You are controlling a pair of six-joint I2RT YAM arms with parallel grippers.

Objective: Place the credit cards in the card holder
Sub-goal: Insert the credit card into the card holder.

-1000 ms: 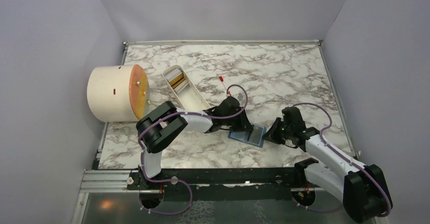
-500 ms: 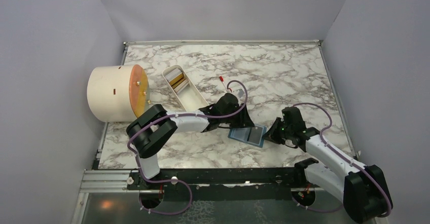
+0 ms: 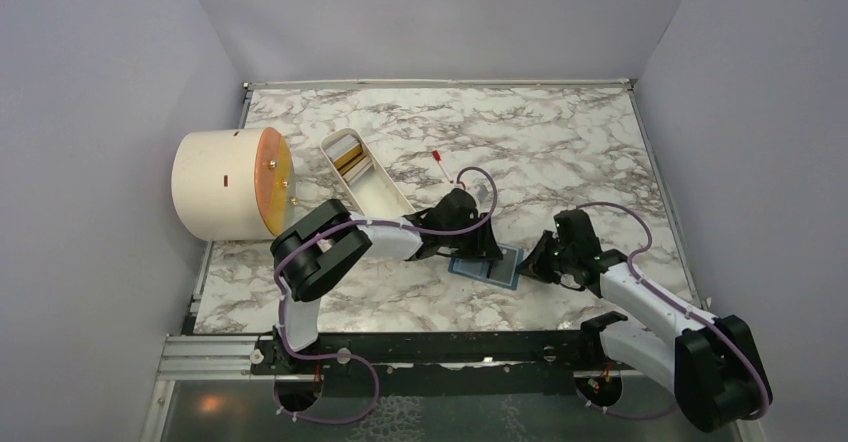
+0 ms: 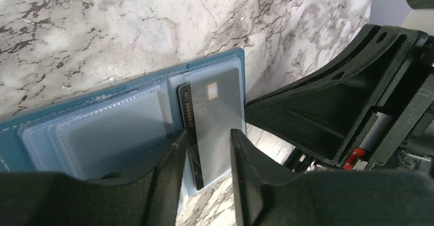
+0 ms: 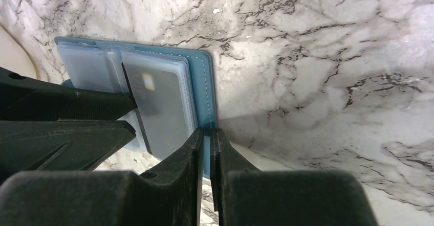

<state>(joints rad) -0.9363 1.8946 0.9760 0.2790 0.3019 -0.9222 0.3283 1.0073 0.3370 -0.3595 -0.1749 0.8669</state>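
Note:
The teal card holder (image 3: 497,270) lies open on the marble, with clear pockets facing up. It also shows in the left wrist view (image 4: 102,129) and the right wrist view (image 5: 202,83). The dark grey card (image 4: 215,108) with its pale band sits partly in the right-hand pocket, its black-striped edge sticking out at the holder's middle fold; it also shows in the right wrist view (image 5: 164,108). My left gripper (image 4: 207,134) is slightly open, jaws either side of that edge, over the holder (image 3: 487,252). My right gripper (image 5: 207,131) is shut on the holder's teal edge (image 3: 527,264). A yellow-orange card (image 3: 348,154) sits in the white tray.
The long white oval tray (image 3: 380,197) lies behind and left of the left gripper. A cream cylinder (image 3: 225,184) with a round orange face lies at the left table edge. A small red-tipped stick (image 3: 438,159) lies behind the holder. Grey walls enclose the table.
The left gripper has barely moved. The right gripper and the holder have stayed put.

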